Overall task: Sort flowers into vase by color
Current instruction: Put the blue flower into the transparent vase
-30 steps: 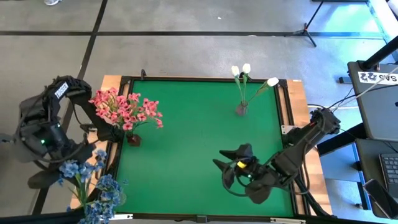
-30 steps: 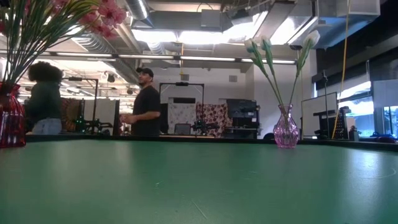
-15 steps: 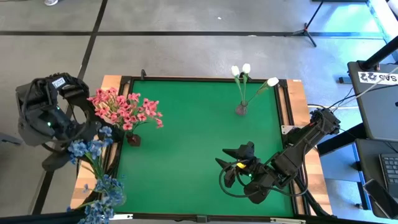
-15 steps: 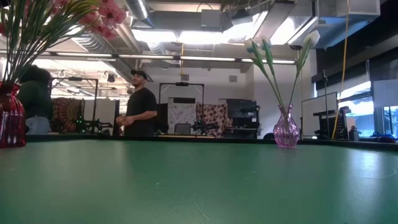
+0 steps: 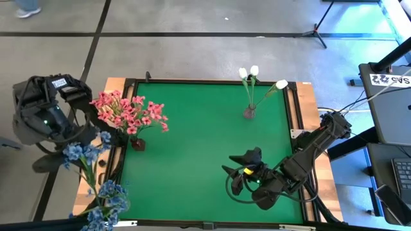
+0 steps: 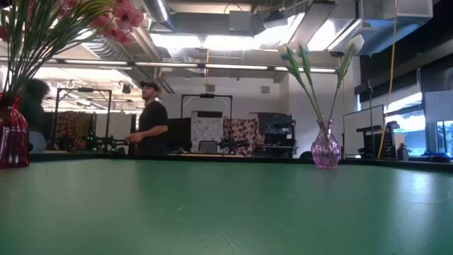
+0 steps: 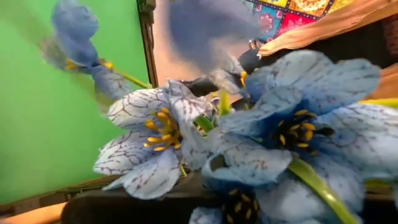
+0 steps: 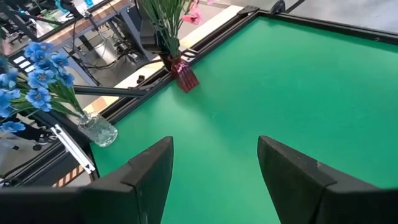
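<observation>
Top view of a green table [image 5: 205, 154] with two arms and three vases. Red vase [image 5: 138, 144] at the table's 9 o'clock edge holds one bunch of pink flowers [image 5: 128, 112]; the blossoms are too crowded to count. Purple vase [image 5: 248, 113] toward 1 o'clock holds three white buds [image 5: 254, 70], two close together and one leaning outward toward the 3 o'clock side. Clear vase [image 8: 97, 129] stands on the mat at the 7 o'clock corner and holds a cluster of blue flowers [image 5: 109, 199]. Left gripper [image 5: 67, 144] sits beyond the table's 9 o'clock edge, just beside the pink bunch; its jaws are closed on one blue sprig [image 5: 80, 154], whose stem slants down toward the clear vase and whose petals fill the left wrist view [image 7: 249, 143]. Whether the sprig's stem end has entered the clear vase cannot be told. Right gripper [image 5: 234, 176] hangs over the table toward 5 o'clock, its two fingers [image 8: 143, 171] spread apart and holding nothing, pointed toward the red vase and the clear vase. In the low view the red vase [image 6: 13, 134] stands at the far left and the purple vase [image 6: 325, 145] at the right; two people stand in the room behind.
</observation>
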### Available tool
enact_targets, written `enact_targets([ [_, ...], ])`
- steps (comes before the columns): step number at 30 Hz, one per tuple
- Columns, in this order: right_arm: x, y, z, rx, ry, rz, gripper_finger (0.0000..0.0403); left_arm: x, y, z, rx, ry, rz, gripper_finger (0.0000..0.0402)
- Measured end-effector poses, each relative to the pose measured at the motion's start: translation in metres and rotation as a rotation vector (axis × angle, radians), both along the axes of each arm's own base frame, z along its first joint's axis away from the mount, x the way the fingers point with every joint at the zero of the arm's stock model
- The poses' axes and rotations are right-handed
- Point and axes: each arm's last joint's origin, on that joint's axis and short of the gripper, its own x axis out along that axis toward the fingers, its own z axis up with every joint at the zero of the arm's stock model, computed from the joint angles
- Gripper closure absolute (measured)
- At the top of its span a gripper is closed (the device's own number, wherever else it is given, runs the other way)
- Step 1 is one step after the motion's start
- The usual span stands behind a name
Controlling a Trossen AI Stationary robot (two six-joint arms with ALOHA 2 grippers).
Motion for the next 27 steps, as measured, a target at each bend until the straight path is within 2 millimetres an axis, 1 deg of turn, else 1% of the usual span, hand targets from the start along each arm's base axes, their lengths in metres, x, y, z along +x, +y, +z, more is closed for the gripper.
enact_targets([
  [6, 0.006, -0.008, 0.0, 0.005, 0.002, -0.025, 0.0171, -0.002, 0.005, -0.002, -0.008, 0.008, 0.012, 0.0399],
  [13, 0.006, -0.008, 0.0, 0.004, -0.004, -0.028, 0.0171, 0.002, -0.011, -0.023, 0.046, 0.14, -0.038, 0.0399],
  [16, 0.006, -0.008, 0.001, -0.003, -0.01, -0.036, 0.0171, 0.002, -0.012, -0.027, 0.055, 0.165, -0.055, 0.0399],
  [18, 0.006, -0.009, 0.001, -0.01, -0.016, -0.044, 0.0171, 0.002, -0.013, -0.029, 0.063, 0.168, -0.052, 0.0399],
  [22, 0.006, -0.01, 0.0, -0.034, -0.013, -0.059, 0.0171, 0.005, -0.015, -0.035, 0.113, 0.121, -0.002, 0.0399],
  [25, 0.005, -0.011, -0.001, -0.048, 0.0, -0.06, 0.0171, 0.009, -0.02, -0.045, 0.185, 0.09, 0.008, 0.0399],
  [27, 0.004, -0.012, -0.001, -0.07, 0.004, -0.072, 0.0171, 0.01, -0.025, -0.056, 0.231, 0.105, -0.011, 0.0399],
])
